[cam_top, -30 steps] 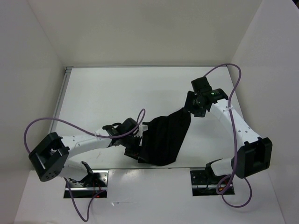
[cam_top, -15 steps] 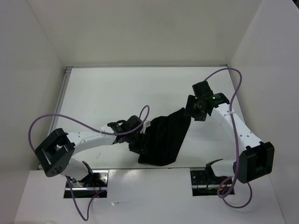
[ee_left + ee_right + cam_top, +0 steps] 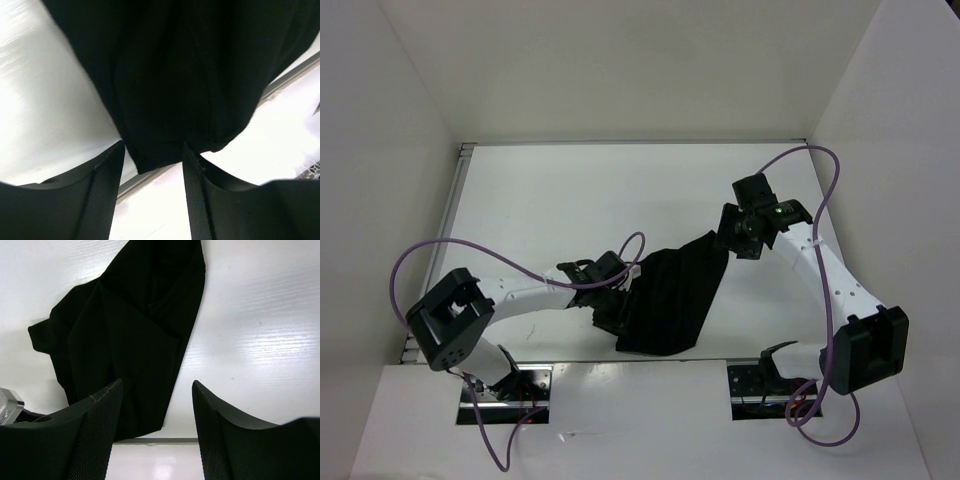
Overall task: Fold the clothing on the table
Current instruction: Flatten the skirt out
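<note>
Clothing [image 3: 670, 295], limp, light, lying crumpled; left end effector [image 3: 152, 148] straddling near corner, right end effector [image 3: 156, 385] hovering, both released.

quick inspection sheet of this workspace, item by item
surface: white table, matte, metal edge strip
job's things: black clothing, rumpled, lying by the near edge
clutter: nothing seen
grippers: left gripper open, fingers either side of the clothing's near corner; right gripper open, hovering by its far end
cables: purple cables loop free off both arms
surroundings: white walls on three sides
</note>
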`<state>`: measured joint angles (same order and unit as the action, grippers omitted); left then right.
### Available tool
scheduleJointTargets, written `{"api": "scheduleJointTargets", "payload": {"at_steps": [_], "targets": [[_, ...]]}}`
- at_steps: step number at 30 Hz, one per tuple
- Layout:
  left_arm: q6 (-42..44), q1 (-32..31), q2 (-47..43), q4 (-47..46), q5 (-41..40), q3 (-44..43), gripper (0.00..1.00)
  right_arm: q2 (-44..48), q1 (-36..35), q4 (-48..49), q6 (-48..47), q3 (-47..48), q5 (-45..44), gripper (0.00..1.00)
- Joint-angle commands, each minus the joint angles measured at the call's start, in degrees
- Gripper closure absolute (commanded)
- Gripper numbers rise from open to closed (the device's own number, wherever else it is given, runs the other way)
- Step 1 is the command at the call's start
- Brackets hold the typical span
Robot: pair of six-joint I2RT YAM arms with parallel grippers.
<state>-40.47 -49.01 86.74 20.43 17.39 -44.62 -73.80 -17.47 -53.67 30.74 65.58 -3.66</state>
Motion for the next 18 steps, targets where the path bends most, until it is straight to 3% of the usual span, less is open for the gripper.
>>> {"api": "scheduleJointTargets", "payload": {"at_steps": [1, 6, 7, 10, 18], "targets": [[0.2, -0.1, -2.9, 2.5, -2.3, -1.4, 0.42, 1.3, -0.3, 0.1, 0.5, 1.1, -0.3, 0.37], [-0.3, -0.1, -2.7, 0.9, -0.3, 0.0, 0.44, 1.3, -0.3, 0.1, 0.5, 1.1, -0.3, 0.37], [-0.3, -0.1, -1.9, -0.2, 1.1, 0.8, 0.52, 1.3, -0.3, 0.1, 0.5, 1.1, -0.3, 0.37], [-0.8, -0.1, -1.9, -2.0, 1.8, 1.4, 0.62, 1.3, -0.3, 0.1, 0.5, 1.1, -0.3, 0.37], [-0.2, -0.1, -0.9, -2.0, 2.8, 0.3, 0.65, 1.3, -0.3, 0.1, 0.0, 1.7, 0.9, 0.37]]}}
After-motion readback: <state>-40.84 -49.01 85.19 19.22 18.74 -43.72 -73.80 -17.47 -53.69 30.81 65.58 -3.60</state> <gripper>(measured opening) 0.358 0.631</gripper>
